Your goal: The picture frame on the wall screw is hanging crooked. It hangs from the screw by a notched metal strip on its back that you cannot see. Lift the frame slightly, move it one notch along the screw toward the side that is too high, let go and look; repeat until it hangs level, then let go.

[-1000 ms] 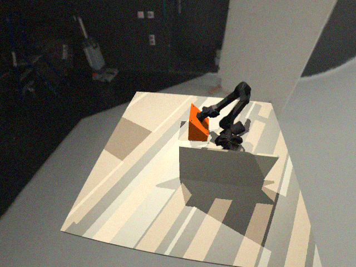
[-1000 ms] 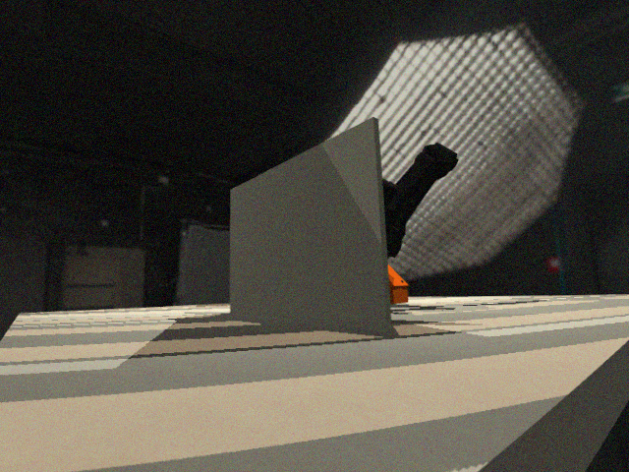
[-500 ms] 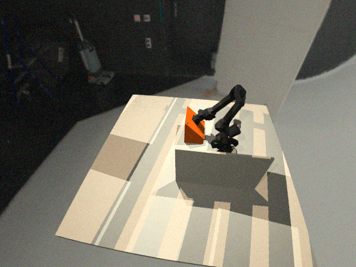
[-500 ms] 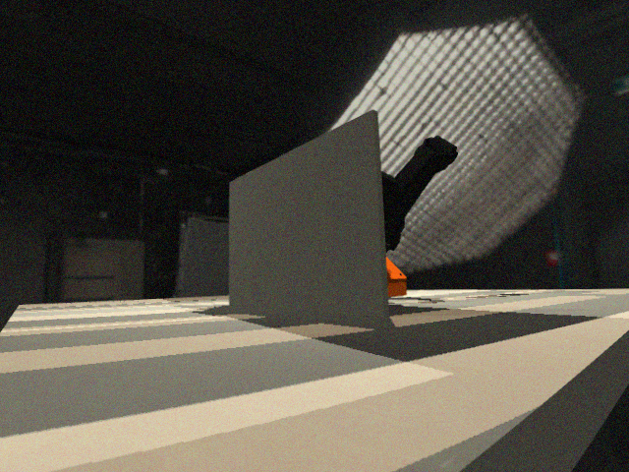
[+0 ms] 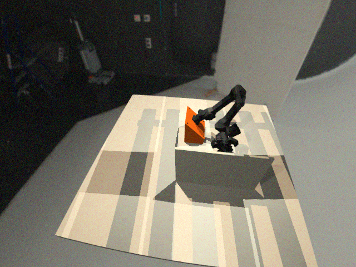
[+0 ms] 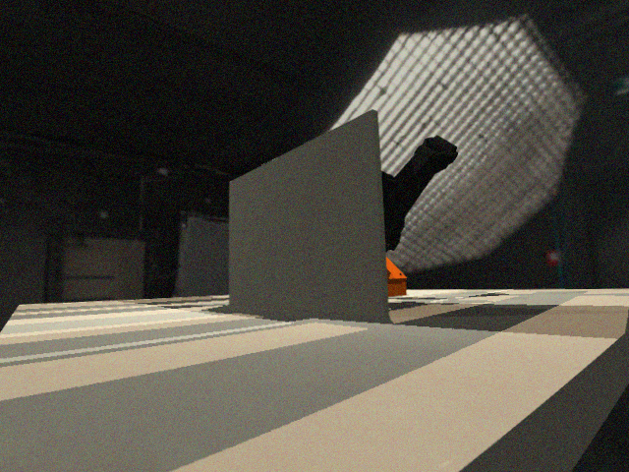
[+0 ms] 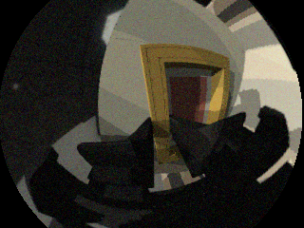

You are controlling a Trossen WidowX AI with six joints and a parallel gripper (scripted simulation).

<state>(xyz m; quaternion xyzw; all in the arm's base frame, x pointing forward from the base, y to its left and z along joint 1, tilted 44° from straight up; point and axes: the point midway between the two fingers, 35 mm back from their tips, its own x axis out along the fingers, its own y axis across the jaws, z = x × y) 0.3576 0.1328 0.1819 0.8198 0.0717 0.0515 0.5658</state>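
Observation:
The picture frame (image 7: 185,53) has a gold border around a grey mat and a dark red picture. In the wrist view it hangs against the grey wall (image 7: 121,97). Its top edge slopes down to the right there, but the view is turned and curved, so its true tilt is hard to tell. My gripper (image 7: 159,118) (image 5: 196,119) is shut on the frame's left bar near the lower corner, one dark finger on each side. The fingers hide part of the lower border. The screw and the notched strip are hidden. The frame does not show in either the top or the exterior view.
A grey upright panel (image 5: 218,169) (image 6: 305,228) stands on the striped table (image 5: 92,224) (image 6: 305,406), in front of the arm as the top camera sees it. An orange wedge-shaped block (image 5: 193,135) (image 6: 397,287) stands beside the arm.

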